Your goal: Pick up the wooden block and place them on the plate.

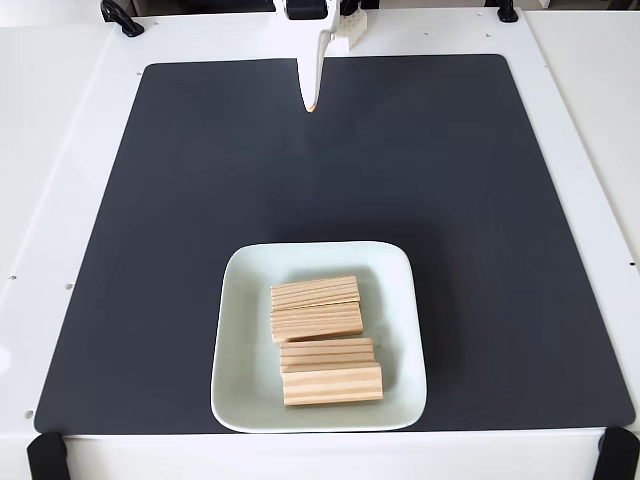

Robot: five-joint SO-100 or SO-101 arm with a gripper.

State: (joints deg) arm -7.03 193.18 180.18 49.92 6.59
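Blocks: four wooden bars [323,340] lie flat in a column inside the plate, long sides across, neighbours touching or nearly so.
Plate: [240,340] sits on the dark mat [480,220], at the middle of its near edge.
Gripper: [312,100] white, at the mat's far edge, fingers together, holding nothing.

The plate [240,330] is a glossy pale mint-white. The four wooden blocks [315,293] [316,322] [327,354] [332,384] are pale tan with fine darker striped grain running lengthwise. The mat [470,200] is matte dark charcoal, the table [60,120] white. The end effector [312,100] is white with an orange-tinted tip.
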